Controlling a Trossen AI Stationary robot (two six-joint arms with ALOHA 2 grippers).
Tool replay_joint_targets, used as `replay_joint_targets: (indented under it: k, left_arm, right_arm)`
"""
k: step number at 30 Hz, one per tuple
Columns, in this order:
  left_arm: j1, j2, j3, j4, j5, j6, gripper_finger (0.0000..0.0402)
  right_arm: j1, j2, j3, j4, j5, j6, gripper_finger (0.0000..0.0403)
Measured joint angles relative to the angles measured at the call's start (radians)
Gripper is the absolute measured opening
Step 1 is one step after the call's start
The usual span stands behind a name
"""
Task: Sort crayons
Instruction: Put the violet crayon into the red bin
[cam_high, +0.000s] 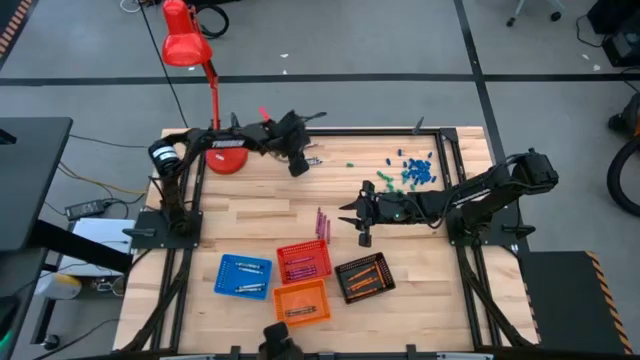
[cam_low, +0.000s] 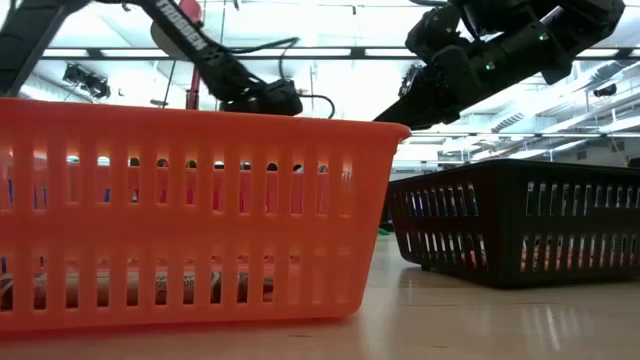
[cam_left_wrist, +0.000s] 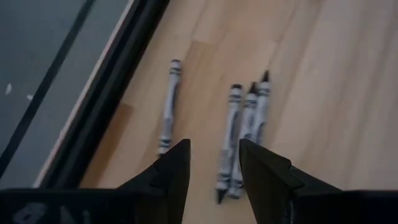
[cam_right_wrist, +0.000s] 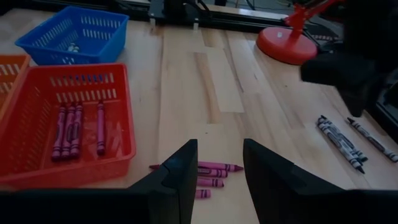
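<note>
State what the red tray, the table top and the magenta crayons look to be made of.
Red tray: moulded plastic, semi-gloss, with slotted lattice walls. Table top: wood, pale butcher-block strips with visible grain and a light sheen. Magenta crayons: likely wax sticks in matte paper wrappers, judging by the printed bands; the wax itself shows only at the tips.

No legible text on anything here except "TROSSEN" on the left arm.
</note>
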Motion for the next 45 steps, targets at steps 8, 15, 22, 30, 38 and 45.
replay_joint_targets:
  k: [8,15,22,30,38,45]
  left_arm:
    - [0.056,0.154,0.225,-0.245,0.010,0.080,0.0148]
    - [0.081,0.204,0.274,-0.276,0.035,0.102,0.0148]
    - [0.081,0.190,0.274,-0.301,0.054,0.136,0.0148]
    - [0.060,0.055,0.077,-0.130,0.104,0.137,0.0144]
    - [0.007,-0.218,-0.187,0.179,0.105,0.120,0.0141]
    - [-0.065,-0.367,-0.336,0.219,0.106,0.082,0.0141]
  right_arm:
    - [0.000,0.000,0.000,-0.005,-0.004,0.000,0.0132]
    - [0.000,0.000,0.000,-0.018,-0.003,0.004,0.0132]
    - [0.000,0.000,0.000,-0.071,0.001,0.024,0.0132]
    - [-0.081,0.007,0.000,-0.099,-0.060,0.077,0.0132]
    - [-0.326,0.215,0.101,0.023,-0.237,0.008,0.0132]
    - [-0.424,0.414,0.324,-0.059,-0.262,-0.046,0.0132]
